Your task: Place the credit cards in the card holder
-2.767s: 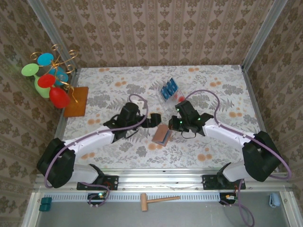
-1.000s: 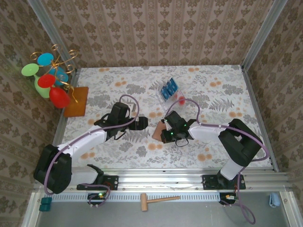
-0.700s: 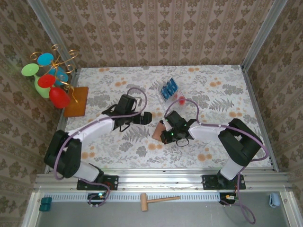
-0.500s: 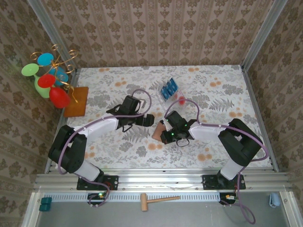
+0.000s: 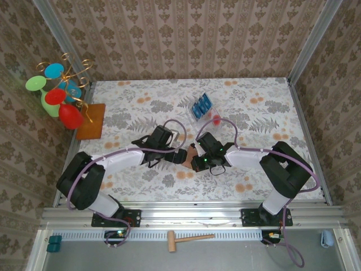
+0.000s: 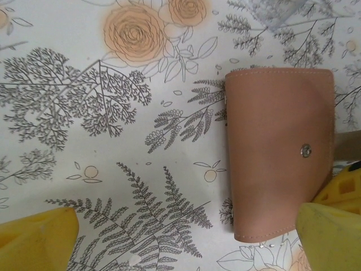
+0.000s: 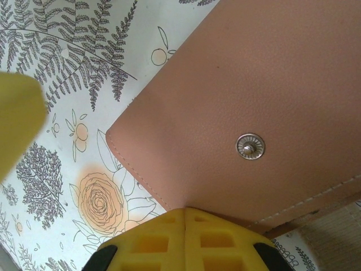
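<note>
The tan card holder lies folded shut on the flowered table, with its metal snap facing up. In the top view the card holder sits between both grippers. My left gripper hangs open just left of it, one yellow finger by its near corner. My right gripper is shut, and its joined yellow tips rest against the holder near the snap. Nothing sits between its fingers. Several blue credit cards stand in a clear tray farther back.
The clear tray has a red dot beside it. An orange-brown mat and a stand of coloured glasses are at the far left. A wooden hammer lies on the rail in front.
My left gripper has come down toward the table, ending open beside the card holder. The right gripper stays shut on top of the holder, which earlier lay open.
</note>
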